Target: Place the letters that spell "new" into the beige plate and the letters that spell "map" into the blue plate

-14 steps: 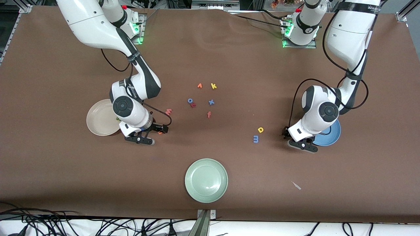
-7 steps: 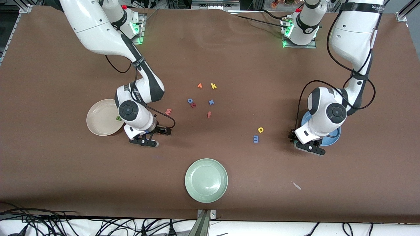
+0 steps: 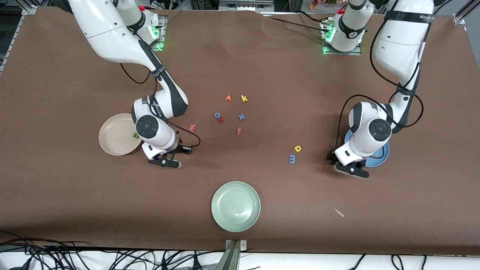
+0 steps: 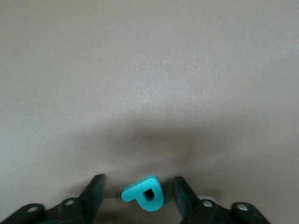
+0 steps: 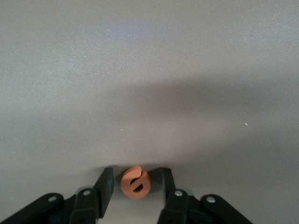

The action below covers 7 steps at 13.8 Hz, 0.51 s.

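My right gripper (image 3: 165,161) is down at the table beside the beige plate (image 3: 112,144). It stands open, its fingers either side of the orange e (image 5: 135,182) with a small gap on each side. A green n (image 3: 135,135) lies in the beige plate. My left gripper (image 3: 350,167) is down beside the blue plate (image 3: 377,160), open around the teal p (image 4: 144,193) without touching it. The salmon w (image 3: 192,128), yellow a (image 3: 297,148) and blue m (image 3: 292,159) lie loose on the table.
A pale green plate (image 3: 235,206) sits near the table's front edge. A cluster of spare letters lies mid-table: orange v (image 3: 228,98), yellow k (image 3: 244,98), blue o (image 3: 217,115), blue x (image 3: 241,117), salmon f (image 3: 239,131). The left wrist covers part of the blue plate.
Both hands have shifted a little toward the left arm's end of the table. The orange e, seen earlier beside the right hand, is now hidden under it in the front view.
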Available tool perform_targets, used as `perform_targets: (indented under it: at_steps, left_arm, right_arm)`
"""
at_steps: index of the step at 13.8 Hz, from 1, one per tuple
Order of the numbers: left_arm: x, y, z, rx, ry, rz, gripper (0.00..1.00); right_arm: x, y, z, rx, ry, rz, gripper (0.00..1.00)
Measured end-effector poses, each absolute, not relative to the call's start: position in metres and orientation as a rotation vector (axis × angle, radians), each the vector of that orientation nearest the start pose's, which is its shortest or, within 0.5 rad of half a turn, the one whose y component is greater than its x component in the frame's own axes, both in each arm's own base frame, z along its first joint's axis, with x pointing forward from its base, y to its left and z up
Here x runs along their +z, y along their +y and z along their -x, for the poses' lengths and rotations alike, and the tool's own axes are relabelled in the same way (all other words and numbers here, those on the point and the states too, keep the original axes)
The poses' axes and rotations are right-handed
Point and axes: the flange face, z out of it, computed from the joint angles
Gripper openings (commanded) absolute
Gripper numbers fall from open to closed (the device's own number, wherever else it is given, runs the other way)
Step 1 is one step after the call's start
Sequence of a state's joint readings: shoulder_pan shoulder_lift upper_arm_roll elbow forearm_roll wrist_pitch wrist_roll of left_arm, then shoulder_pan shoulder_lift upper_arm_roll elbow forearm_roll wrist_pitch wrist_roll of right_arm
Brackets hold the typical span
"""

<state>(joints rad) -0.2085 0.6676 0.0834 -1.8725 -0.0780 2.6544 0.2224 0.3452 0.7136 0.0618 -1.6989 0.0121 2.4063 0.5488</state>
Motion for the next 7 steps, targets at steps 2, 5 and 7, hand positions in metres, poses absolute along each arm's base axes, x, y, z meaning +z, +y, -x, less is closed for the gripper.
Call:
perform_targets:
  at_steps: [2, 5, 7]
  left_arm:
    - [0.169, -0.0802, -0.6424, -0.194, 0.466, 3.084, 0.09]
    - [0.1718, -0.0797, -0.6432, -0.2, 0.464, 3.083, 0.06]
    - [0.1725, -0.0798, -0.6437, -0.202, 0.463, 3.083, 0.06]
  right_arm:
    - [0.1784, 0.2632, -0.6204, 0.043, 0.257, 3.09, 0.42]
    - [0.1787, 0.2631, -0.6208, 0.039, 0.258, 3.089, 0.29]
    - [0.179, 0.2628, -0.6212, 0.037, 0.258, 3.089, 0.25]
